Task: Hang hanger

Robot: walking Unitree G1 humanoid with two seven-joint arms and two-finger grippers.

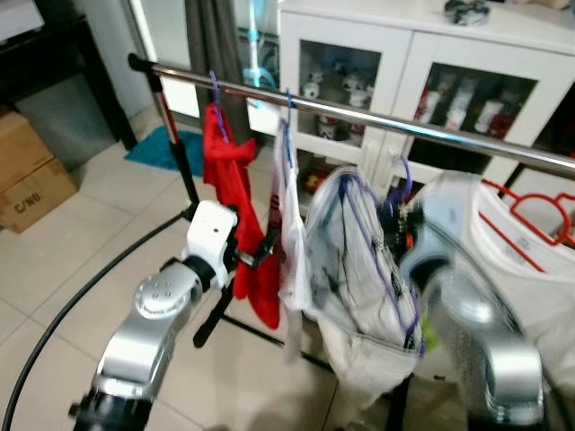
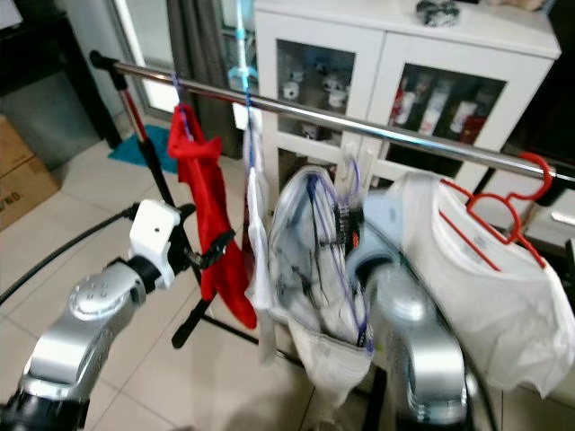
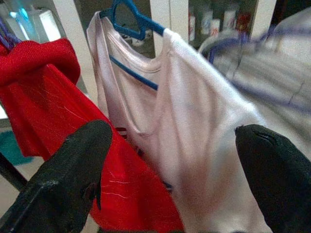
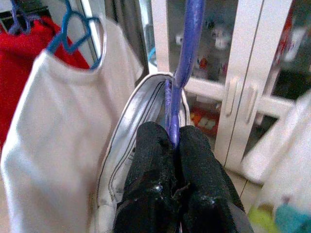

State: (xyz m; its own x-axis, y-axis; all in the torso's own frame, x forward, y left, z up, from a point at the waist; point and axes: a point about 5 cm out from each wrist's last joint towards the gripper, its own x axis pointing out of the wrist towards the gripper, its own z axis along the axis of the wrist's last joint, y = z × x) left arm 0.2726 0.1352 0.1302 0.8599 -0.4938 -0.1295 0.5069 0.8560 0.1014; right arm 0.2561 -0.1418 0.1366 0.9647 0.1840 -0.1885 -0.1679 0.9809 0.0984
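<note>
My right gripper (image 4: 174, 141) has its two black fingers pinched together on the neck of the purple hanger (image 4: 187, 53), which carries a pale striped garment (image 1: 359, 269) just below the chrome rail (image 1: 377, 118); whether its hook is over the rail I can't tell, since the arm and cloth blur there. My left gripper (image 3: 170, 170) sits with fingers spread wide, touching nothing, facing the red garment (image 1: 235, 180) and the white shirt (image 3: 194, 121) on a blue hanger (image 3: 133, 19). I count four garments along the rail: red, white, the striped one, and a white one on a red hanger (image 2: 503, 211) at the far right. The white cabinet (image 2: 404, 45) behind holds small items too blurred to identify.
</note>
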